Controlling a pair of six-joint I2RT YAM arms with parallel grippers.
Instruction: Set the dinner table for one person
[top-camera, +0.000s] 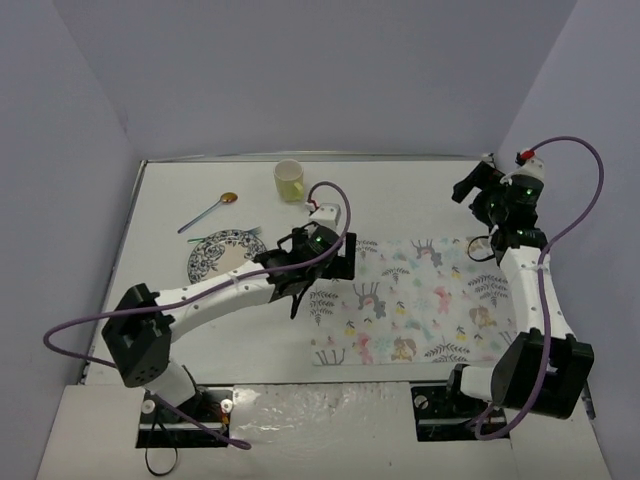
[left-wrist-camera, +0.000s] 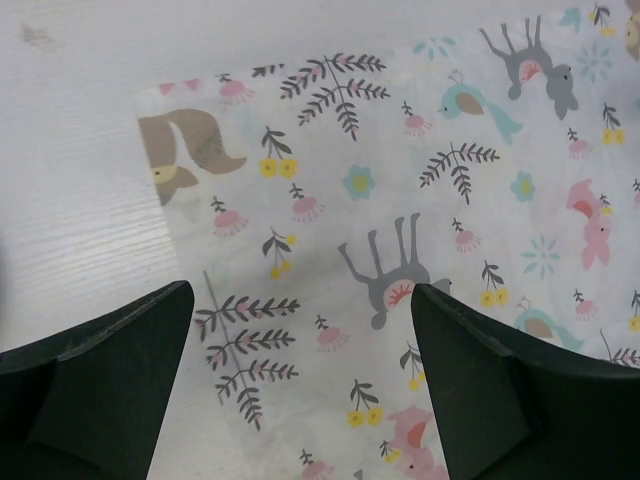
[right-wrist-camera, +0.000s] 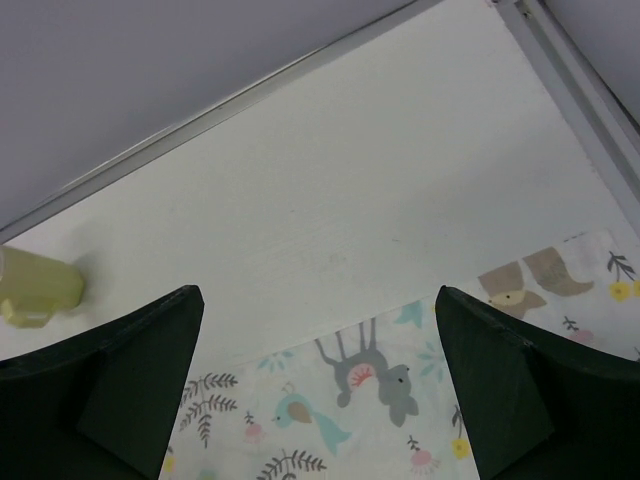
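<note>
Grey-walled cell, white dinner table (top-camera: 420, 190) spanning the whole floor. Mat (top-camera: 420, 300) laid flat right of centre, likely as base for the setting. Plate (top-camera: 215, 255), spoon (top-camera: 208, 212) and cup (top-camera: 289, 180) waiting left, off mat. Left gripper (left-wrist-camera: 300, 295) over mat's far left corner, spread wide, empty. Right gripper (right-wrist-camera: 318, 295) raised near far edge, wide too, empty, probably parked out of the way.
</note>
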